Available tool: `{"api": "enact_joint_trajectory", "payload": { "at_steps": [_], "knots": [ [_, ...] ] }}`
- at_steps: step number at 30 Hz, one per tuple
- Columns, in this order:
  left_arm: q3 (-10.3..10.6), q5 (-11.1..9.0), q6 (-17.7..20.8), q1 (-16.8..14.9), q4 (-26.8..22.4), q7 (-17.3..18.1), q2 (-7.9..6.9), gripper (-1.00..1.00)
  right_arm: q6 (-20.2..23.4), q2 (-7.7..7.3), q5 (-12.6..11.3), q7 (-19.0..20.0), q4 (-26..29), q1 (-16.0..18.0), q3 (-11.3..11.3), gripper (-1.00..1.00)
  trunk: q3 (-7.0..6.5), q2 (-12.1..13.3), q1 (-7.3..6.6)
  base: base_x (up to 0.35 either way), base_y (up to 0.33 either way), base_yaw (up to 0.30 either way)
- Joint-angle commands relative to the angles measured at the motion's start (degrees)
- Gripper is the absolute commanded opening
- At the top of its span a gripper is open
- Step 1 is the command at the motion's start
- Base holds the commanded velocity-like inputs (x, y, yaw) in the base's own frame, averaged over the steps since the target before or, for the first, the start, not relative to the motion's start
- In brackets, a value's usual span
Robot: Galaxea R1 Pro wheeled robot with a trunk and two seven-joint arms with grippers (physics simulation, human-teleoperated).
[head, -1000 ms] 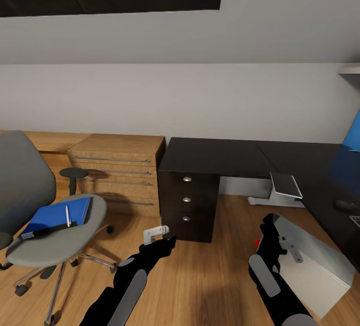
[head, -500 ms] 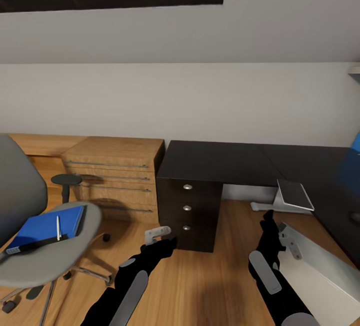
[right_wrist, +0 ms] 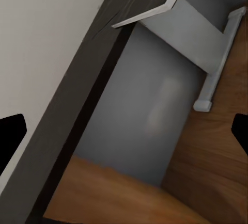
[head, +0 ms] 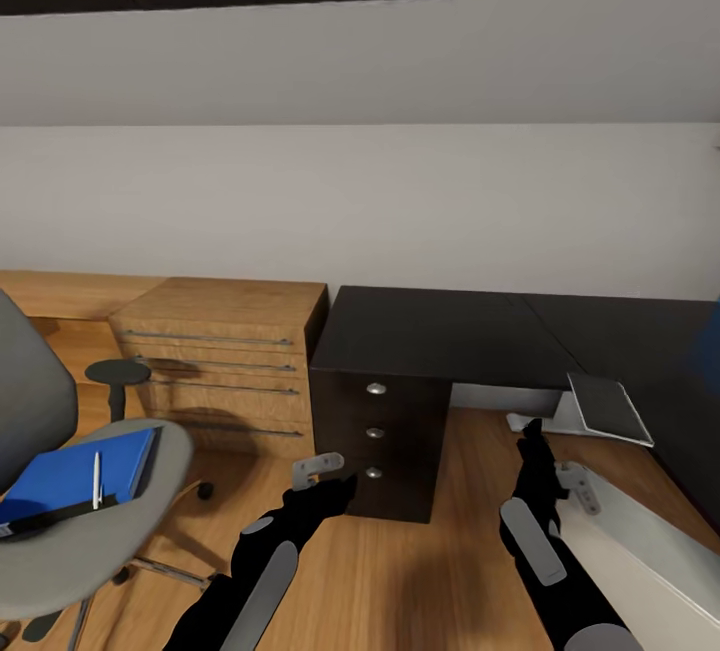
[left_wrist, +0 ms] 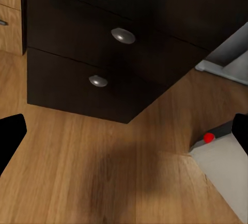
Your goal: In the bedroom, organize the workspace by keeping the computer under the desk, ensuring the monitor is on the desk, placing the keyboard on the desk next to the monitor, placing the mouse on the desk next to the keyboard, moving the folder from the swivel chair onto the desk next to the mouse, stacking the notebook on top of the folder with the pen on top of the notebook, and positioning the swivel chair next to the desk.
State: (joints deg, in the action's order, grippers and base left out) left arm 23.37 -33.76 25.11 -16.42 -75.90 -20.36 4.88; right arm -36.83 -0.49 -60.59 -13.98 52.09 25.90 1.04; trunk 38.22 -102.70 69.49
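1. The left tool (head: 322, 471) hangs low over the wooden floor (head: 400, 571) in front of the black drawer unit (head: 375, 431); in the left wrist view its two dark tips sit at opposite edges, so the fingers stand apart and hold nothing.
2. The right tool (head: 540, 461) is raised just beside the light grey computer (head: 640, 551); in the right wrist view the tips are likewise spread wide and empty.
3. The computer lies tilted on the floor at the near right, just beside the tabletop (head: 450, 326) edge and not yet tucked under it; its red dot (left_wrist: 208, 137) shows in the left wrist view.
4. The swivel chair (head: 70, 521) stands well apart from the desk on the left, carrying a blue folder (head: 60, 476) with a white pen (head: 97, 479) lying on top; whether a notebook lies among the blue items I cannot tell.
5. The light-wood cabinet (head: 225, 351) sits touching the drawer unit's left side.
6. Risks, as I judge them: the right arm is close enough to the computer that a careless swing could knock it further over; driving toward the chair could nudge it on its castors and roll the pen off; the left tool could clip the drawer knobs (left_wrist: 123, 35) if the base turns.
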Motion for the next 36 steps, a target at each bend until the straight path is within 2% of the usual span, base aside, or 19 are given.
{"api": "enact_joint_trajectory", "payload": {
  "at_steps": [1, 4, 8, 12, 16, 20, 27, 33, 36],
  "knots": [
    [0.1, -0.6, 0.11, -0.04, -0.07, -0.55, 0.0, 1.0, -0.05, -0.05, -0.31, -0.31, 0.1, 0.03, -0.19, 1.0, 0.06, -0.03, 0.0, 0.043, 0.0, 0.0],
    [0.15, -0.59, 0.09, -0.04, -0.03, -0.55, 0.03, 1.0, 0.41, -0.1, -2.18, -0.28, 0.37, 0.03, -1.7, 1.0, 0.06, -0.03, 0.0, 0.025, 0.0, 0.0],
    [0.57, -0.51, 0.06, -0.04, -0.03, -0.55, 0.06, 1.0, 1.56, -0.17, -4.49, -0.2, 0.81, 0.03, -2.66, 1.0, 0.06, -0.03, 0.0, 0.01, 0.0, 0.0],
    [2.89, -0.5, 0.04, -0.05, -0.03, -0.7, -0.04, 1.0, 3.02, -0.14, -6.52, -0.12, 1.85, 0.03, -3.21, 1.0, 0.06, -0.03, 0.0, 0.004, 0.0, 0.0],
    [4.09, -0.56, 0.03, -0.04, -0.03, -0.77, -0.1, 1.0, 3.51, -0.18, -7.22, -0.14, 2.78, 0.03, -3.62, 1.0, 0.06, -0.03, 0.0, 0.001, 0.0, 0.0],
    [4.78, -0.6, 0.03, -0.05, -0.03, -0.81, -0.12, 1.0, 3.91, -0.21, -7.66, -0.19, 3.66, 0.03, -5.24, 1.0, 0.06, -0.03, 0.0, 0.0, 0.0, 0.0],
    [4.93, -0.65, -0.04, -0.06, -0.03, -0.76, -0.19, 1.0, 7.19, -0.14, -7.77, -0.17, 3.89, 0.03, -7.19, 1.0, 0.06, -0.03, 0.0, 0.097, 0.0, 0.0],
    [5.0, -0.69, 0.0, -0.05, -0.03, -0.73, -0.21, 1.0, 8.02, -0.06, -7.97, -0.17, 4.72, 0.03, -9.05, 1.0, 0.06, -0.03, 0.0, 0.095, 0.0, 0.0],
    [5.01, -0.7, 0.02, -0.04, -0.03, -0.73, -0.22, 1.0, 8.47, -0.16, -9.93, -0.17, 5.12, 0.03, -9.46, 1.0, 0.06, -0.03, 0.0, 0.012, 0.0, 0.0]
  ]
}}
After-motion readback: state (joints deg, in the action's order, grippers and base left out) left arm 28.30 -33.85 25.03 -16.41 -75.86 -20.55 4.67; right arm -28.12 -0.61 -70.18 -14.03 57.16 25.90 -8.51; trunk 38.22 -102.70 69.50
